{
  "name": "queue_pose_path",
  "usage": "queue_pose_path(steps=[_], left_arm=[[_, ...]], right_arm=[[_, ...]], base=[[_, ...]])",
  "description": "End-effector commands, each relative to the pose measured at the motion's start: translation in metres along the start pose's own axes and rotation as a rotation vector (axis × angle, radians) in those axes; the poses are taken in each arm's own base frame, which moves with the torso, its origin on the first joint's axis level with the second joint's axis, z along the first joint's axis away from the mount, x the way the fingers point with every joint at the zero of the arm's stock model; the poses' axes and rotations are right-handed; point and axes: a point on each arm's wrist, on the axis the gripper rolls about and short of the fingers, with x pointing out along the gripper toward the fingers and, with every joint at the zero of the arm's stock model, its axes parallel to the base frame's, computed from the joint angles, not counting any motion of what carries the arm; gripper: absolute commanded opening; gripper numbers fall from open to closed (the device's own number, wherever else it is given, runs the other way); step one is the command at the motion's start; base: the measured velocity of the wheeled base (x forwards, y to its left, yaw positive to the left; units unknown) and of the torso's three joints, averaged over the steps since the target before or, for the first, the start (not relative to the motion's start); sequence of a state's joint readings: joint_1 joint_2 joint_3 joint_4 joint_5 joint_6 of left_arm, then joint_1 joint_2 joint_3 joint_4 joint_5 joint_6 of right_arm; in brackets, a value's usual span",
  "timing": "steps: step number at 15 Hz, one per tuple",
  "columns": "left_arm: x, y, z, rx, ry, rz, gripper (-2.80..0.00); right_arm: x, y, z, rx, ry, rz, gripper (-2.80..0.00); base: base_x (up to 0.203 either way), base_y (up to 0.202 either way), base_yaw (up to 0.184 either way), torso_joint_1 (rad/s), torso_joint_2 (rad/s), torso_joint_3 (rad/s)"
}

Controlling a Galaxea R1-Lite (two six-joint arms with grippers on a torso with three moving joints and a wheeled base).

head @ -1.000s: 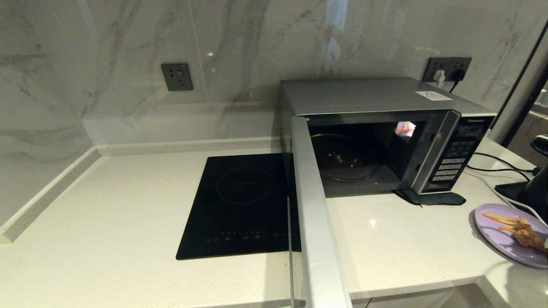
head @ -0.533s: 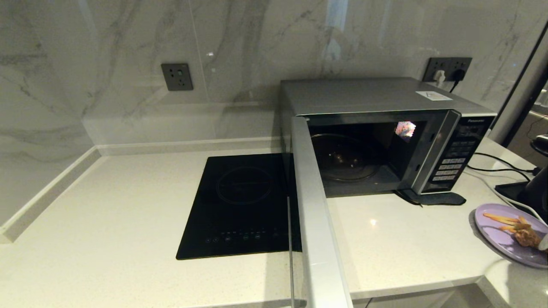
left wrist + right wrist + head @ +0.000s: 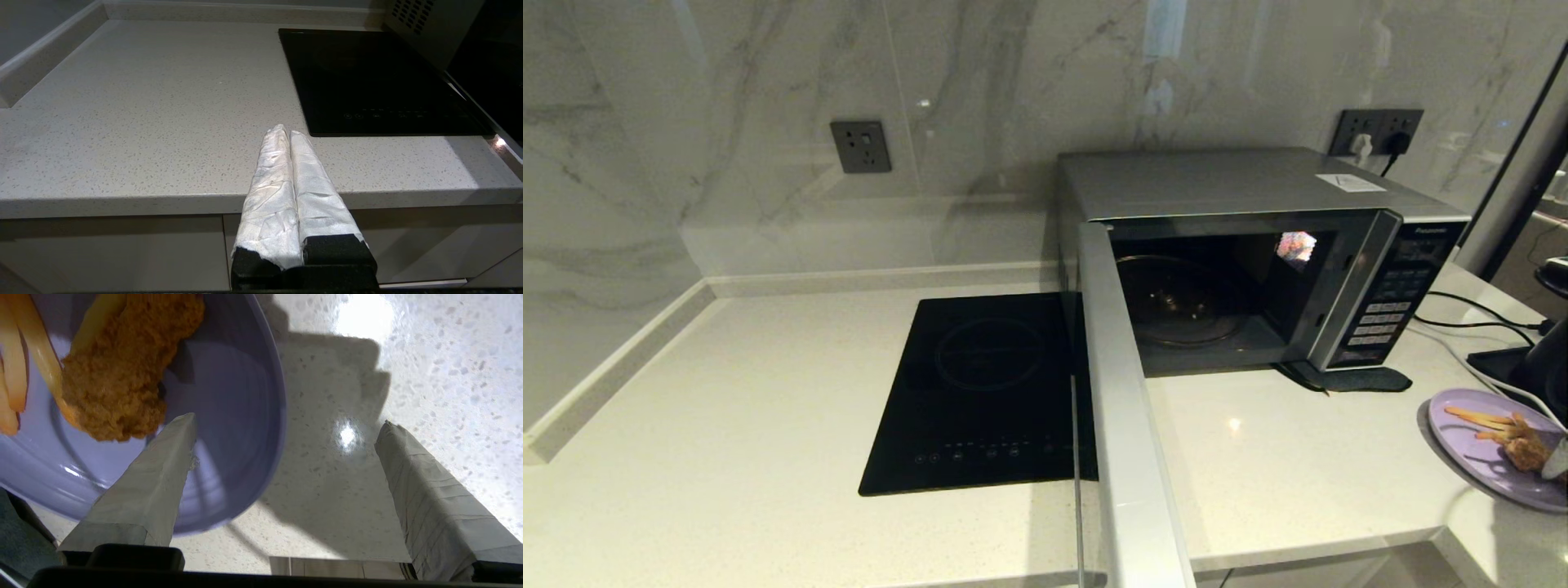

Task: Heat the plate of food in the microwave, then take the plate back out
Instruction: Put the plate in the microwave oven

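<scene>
**A:** Your right gripper [image 3: 286, 424] is spread wide over the plate of food [image 3: 1474, 453] at the lower right edge of the head view. One finger [image 3: 163, 473] hangs above the plate's inside, right by the chicken piece [image 3: 122, 371]; the other [image 3: 425, 494] is out over the bare counter [image 3: 1298, 474], with the rim running between them. Nothing gripped yet.

**B:** What could bite you here?

**A:** If you close with that inner finger so near the chicken, you may nudge the food or pinch it along with the rim. Take only the edge and a flat plate could tip and spill the fries [image 3: 16, 371] when lifted. There's also a white cable [image 3: 1494, 382] lying just beside the plate, which a careless sweep might snag. And the microwave [image 3: 1241, 196] door [image 3: 1123, 433] stands open toward you at the centre of the frame, so a low carry could clip it.

**B:** Left side?

**A:** Your left gripper [image 3: 287, 132] is parked off the counter's front edge, fingers pressed together, holding nothing.

**B:** Count?

**A:** One plate, one chicken piece, a few fries, one microwave with its cavity empty but for the glass turntable [image 3: 1180, 300], one black cooktop [image 3: 988, 392] to its left.
</scene>
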State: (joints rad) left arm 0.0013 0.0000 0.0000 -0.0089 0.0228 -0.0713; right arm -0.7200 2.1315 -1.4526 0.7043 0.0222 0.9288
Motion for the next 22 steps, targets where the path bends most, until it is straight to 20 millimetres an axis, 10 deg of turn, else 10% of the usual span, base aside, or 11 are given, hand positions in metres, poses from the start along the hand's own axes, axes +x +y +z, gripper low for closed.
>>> queue_pose_path(steps=[1, 8, 9, 22], left_arm=[[0.000, 0.000, 0.000, -0.001, 0.001, 0.001, -2.80], [0.000, 0.000, 0.000, -0.001, 0.001, 0.001, -2.80], [0.000, 0.000, 0.000, -0.001, 0.001, 0.001, -2.80], [0.000, 0.000, 0.000, -0.001, 0.001, 0.001, -2.80]], right_arm=[[0.011, 0.003, 0.003, 0.011, 0.010, -0.019, 0.00], [0.022, 0.009, 0.007, 0.033, 0.026, -0.056, 0.00], [0.022, 0.008, 0.007, 0.033, 0.027, -0.057, -2.80], [0.011, 0.004, 0.004, 0.030, 0.020, -0.043, -2.80]], base=[[0.000, 0.000, 0.000, 0.000, 0.00, 0.000], [0.000, 0.000, 0.000, 0.000, 0.00, 0.000], [0.000, 0.000, 0.000, 0.000, 0.00, 0.000], [0.000, 0.000, 0.000, 0.000, 0.00, 0.000]])
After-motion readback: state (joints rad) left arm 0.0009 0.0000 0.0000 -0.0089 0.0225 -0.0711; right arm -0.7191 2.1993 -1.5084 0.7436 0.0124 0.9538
